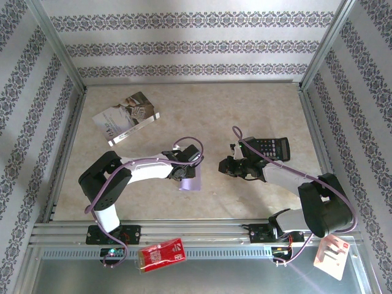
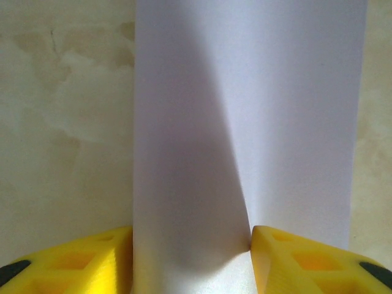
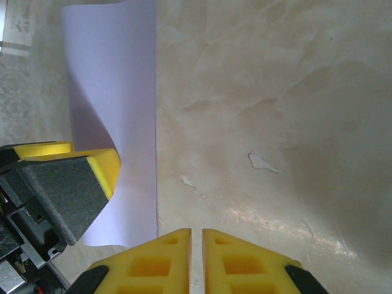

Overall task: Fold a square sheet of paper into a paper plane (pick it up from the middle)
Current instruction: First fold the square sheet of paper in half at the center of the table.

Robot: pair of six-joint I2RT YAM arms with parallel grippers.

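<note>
The square sheet of paper [image 1: 191,182] is pale lilac and lies bowed on the table, just left of centre. My left gripper [image 1: 185,173] sits over it. In the left wrist view the sheet [image 2: 245,122] rises in a soft curve between the two yellow fingers [image 2: 92,257], and both touch its sides, while my left gripper [image 2: 191,257] is about half open over the loosely bent paper. My right gripper [image 1: 225,165] hovers a little to the right, over bare table. Its jaws [image 3: 196,245] are shut with nothing between them, and the sheet's [image 3: 116,92] edge lies just to their left.
A grey-white printed booklet [image 1: 125,117] lies at the back left. A black calculator [image 1: 272,147] sits beside the right arm. A red packet [image 1: 162,254] and a white card [image 1: 332,256] rest on the metal front rail. Patterned walls enclose the table.
</note>
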